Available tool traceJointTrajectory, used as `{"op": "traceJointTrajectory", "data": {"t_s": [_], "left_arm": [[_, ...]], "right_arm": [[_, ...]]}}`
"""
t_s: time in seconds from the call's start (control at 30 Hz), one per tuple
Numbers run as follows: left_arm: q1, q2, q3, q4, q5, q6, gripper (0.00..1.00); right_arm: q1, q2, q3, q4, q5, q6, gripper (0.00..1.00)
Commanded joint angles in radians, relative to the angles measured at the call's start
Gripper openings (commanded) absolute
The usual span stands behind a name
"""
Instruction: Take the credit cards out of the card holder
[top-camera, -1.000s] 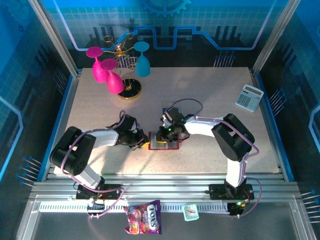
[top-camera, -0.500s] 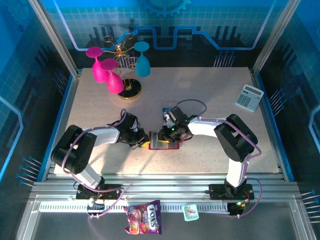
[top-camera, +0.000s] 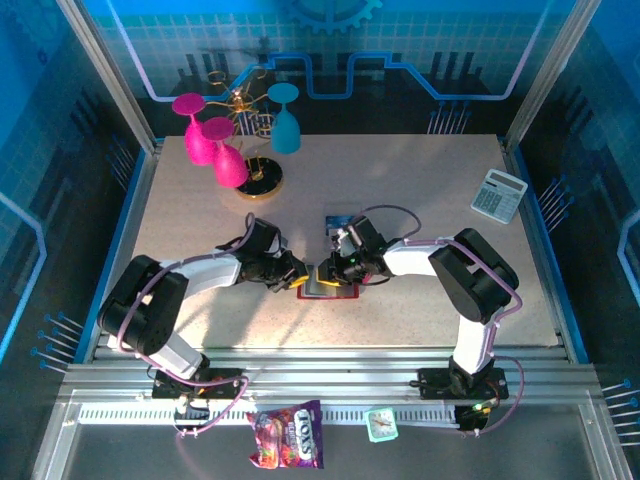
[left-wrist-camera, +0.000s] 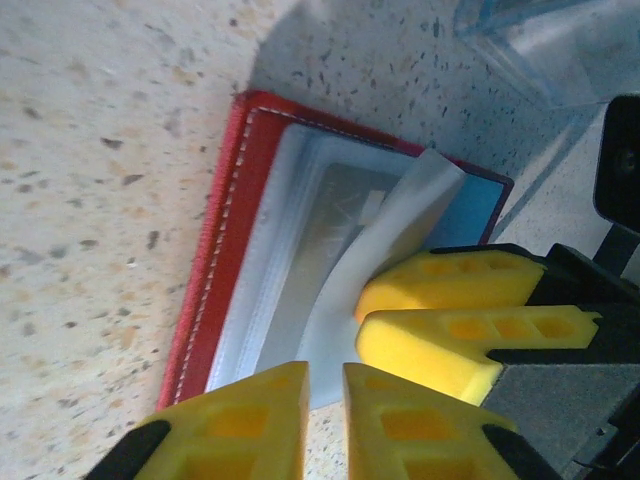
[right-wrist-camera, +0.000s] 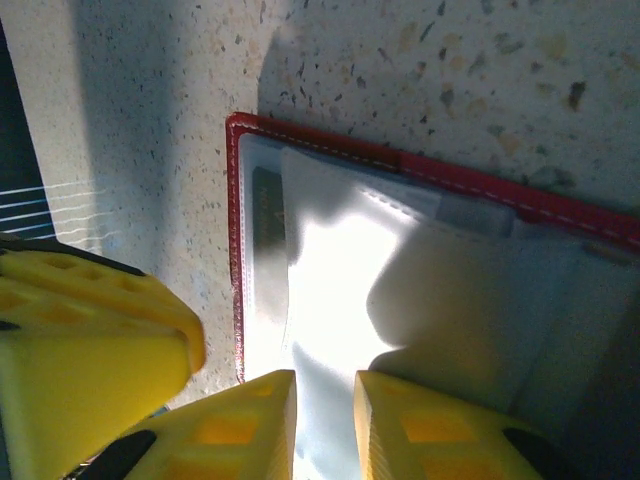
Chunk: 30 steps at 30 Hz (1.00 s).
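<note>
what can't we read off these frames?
Card count inside the card holder: right wrist view, glare on sleeves.
Whether the right gripper pinches a card or a sleeve: left wrist view, its fingers cover the edge.
Top view: left gripper and right gripper cover the holder; too small.

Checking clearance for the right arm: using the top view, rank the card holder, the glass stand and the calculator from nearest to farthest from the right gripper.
1. card holder: mid-table, directly at the right gripper, its fingers on it.
2. glass stand: back left of the table.
3. calculator: far right, near the table's edge.
</note>
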Motion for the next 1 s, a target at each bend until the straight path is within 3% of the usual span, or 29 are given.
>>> {"op": "traceJointTrajectory", "data": {"t_s": [0.0, 0.3, 0.97], "left_arm": [[-0.012, 0.02, 0.015, 0.03, -0.007, -0.051, 0.21], [-0.023, 0.04, 0.027, 0.013, -0.012, -0.062, 0.35], [-0.06, 0.11, 0.056, 0.067, 0.018, -0.09, 0.35]], "right_arm": [[-0.016, -0.006, -0.037, 0.021, -0.006, 0.011, 0.24], [-0.038, 0.006, -0.094, 0.111, -0.053, 0.037, 0.24], [-0.053, -0.021, -0.136, 0.19, -0.092, 0.075, 0.22]]}}
